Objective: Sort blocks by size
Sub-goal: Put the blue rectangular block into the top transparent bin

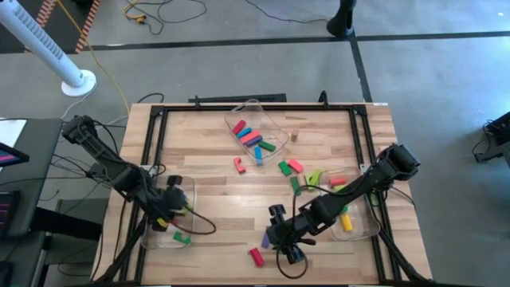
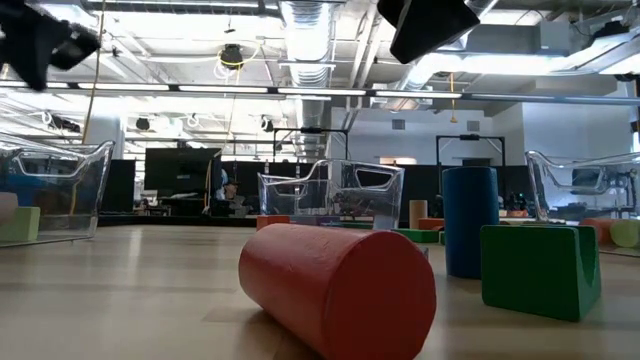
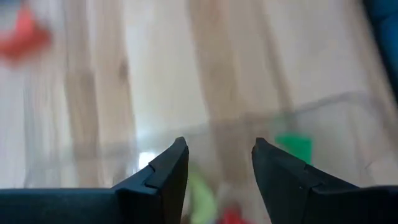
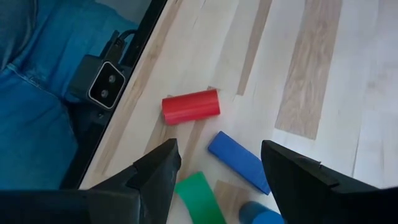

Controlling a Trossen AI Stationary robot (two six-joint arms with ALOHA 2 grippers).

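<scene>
The right gripper [image 1: 288,253] is hanging over the counter's [image 1: 207,187] near edge with its fingers apart and nothing between them, above a red wooden cylinder [image 4: 191,106], a blue wooden bar [image 4: 239,161] and a green block [image 4: 200,195] half hidden by one finger. The left gripper [image 1: 177,209] is sitting over the clear plastic bin [image 1: 185,240] at the counter's left edge, its fingers parted and holding nothing; blurred green, yellowish and red blocks are lying in the bin. Other blocks are lying scattered mid-counter, several in a clear bin [image 1: 271,127] near the far edge. A third bin [image 1: 362,229] by the right edge is largely covered by the right arm.
</scene>
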